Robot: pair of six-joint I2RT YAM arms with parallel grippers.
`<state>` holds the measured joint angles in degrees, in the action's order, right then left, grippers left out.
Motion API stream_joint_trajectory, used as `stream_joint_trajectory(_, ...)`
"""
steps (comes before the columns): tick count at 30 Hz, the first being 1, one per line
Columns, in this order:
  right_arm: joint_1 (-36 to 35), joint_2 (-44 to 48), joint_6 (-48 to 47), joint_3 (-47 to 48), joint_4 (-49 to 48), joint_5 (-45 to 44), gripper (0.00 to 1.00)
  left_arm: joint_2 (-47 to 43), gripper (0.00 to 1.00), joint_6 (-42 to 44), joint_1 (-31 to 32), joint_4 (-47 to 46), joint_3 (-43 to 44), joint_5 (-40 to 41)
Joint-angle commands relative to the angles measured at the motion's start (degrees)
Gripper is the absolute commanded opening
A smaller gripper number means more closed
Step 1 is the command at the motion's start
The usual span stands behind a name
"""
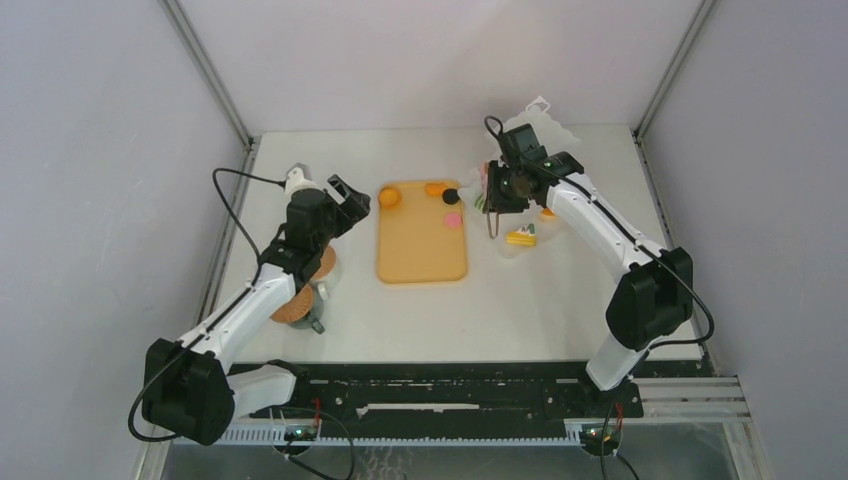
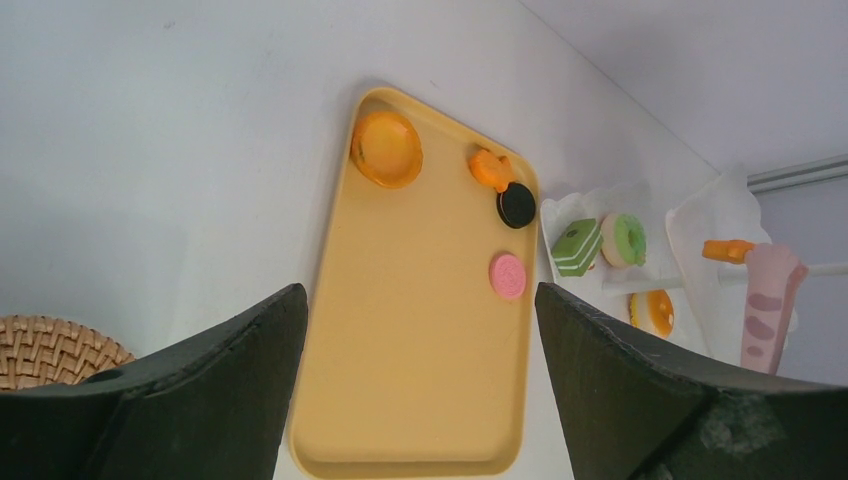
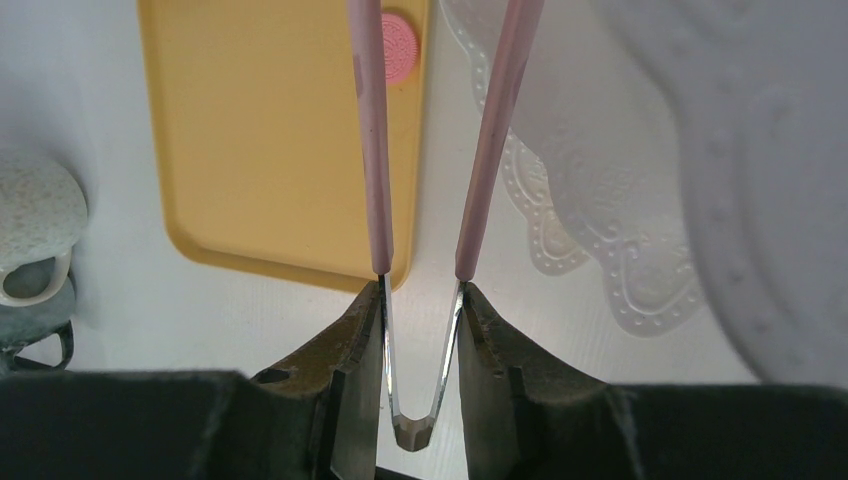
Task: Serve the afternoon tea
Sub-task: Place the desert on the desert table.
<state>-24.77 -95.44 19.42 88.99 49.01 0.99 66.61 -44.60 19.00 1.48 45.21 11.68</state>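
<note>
your left pincer (image 2: 420, 292) hung with its fingers wide apart and nothing between them, just left of the yellow tray's (image 2: 415, 400) far left corner. your right pincer (image 3: 420, 300) was clamped on the bend of the pink tongs (image 3: 372, 150), whose arms were clear of the tray's right edge. on the tray sat an orange tart (image 2: 386, 148) at the far left corner, a small orange piece (image 2: 489, 167) touching a black round (image 2: 516, 205) at the far right, and a pink round (image 2: 507, 275) a little nearer. right of the tray, on a white tiered cake stand, lay a green cake (image 2: 577, 246), a green donut (image 2: 628, 238) and a second tart (image 2: 652, 312), with a yellow wedge (image 1: 520, 237) nearer on the counter (image 1: 560, 310). woven coasters (image 1: 298, 303) and the mugs (image 3: 30, 215) sat at the left, under your left arm.
</note>
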Motion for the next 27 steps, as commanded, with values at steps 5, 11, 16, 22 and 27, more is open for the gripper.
stream_joint_trajectory(5, 1.2, -1.5, 0.1, 2.6, -3.3, -1.2, 0.17, 0.3, 0.89, 1.9, 0.1, -0.8, 4.1, 0.1)
stream_joint_trajectory(11, 0.6, -1.5, 3.6, 1.7, -2.7, -6.5, 0.18, 0.7, 0.89, 1.9, 0.0, -0.9, 4.1, 0.0)
stream_joint_trajectory(16, -0.8, -0.5, 6.2, -1.0, -4.8, -10.5, 0.18, 1.0, 0.89, 1.7, 0.0, -1.3, 4.1, -0.3)
stream_joint_trajectory(22, -0.9, 0.1, 8.0, -2.2, -5.4, -15.0, 0.17, 1.0, 0.88, 1.9, 0.0, -1.3, 3.8, -0.5)
stream_joint_trajectory(27, -1.0, 0.0, 8.7, -2.9, -6.1, -16.8, 0.19, 0.6, 0.88, 2.1, -0.3, -1.3, 3.5, -0.7)
